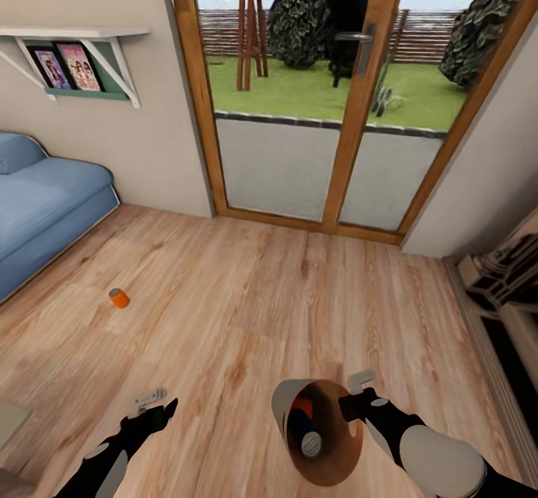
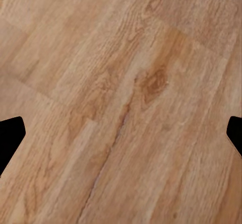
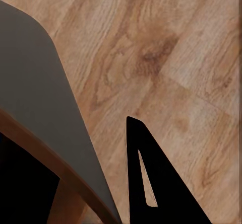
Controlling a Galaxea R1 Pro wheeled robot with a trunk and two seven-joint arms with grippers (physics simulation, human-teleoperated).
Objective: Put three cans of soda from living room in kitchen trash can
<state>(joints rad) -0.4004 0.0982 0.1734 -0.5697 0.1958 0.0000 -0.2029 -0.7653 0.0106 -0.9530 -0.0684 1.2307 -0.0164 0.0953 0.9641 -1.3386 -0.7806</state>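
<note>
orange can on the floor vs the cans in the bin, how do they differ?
The orange can lies loose on the wood floor near the blue sofa, untouched. The two cans in the bin sit inside the trash can, which the right gripper holds by its rim. One binned can is dark blue. Shared: small cylinders, and one binned can is also orange.

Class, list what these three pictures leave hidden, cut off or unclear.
- Head view: cans in the trash can, partly hidden by its wall; count unclear.
- Head view: blue sofa, cut by the frame edge.
- Right wrist view: right hand grips the rim; contents out of frame.
- Left wrist view: left hand, fingertips only.
</note>
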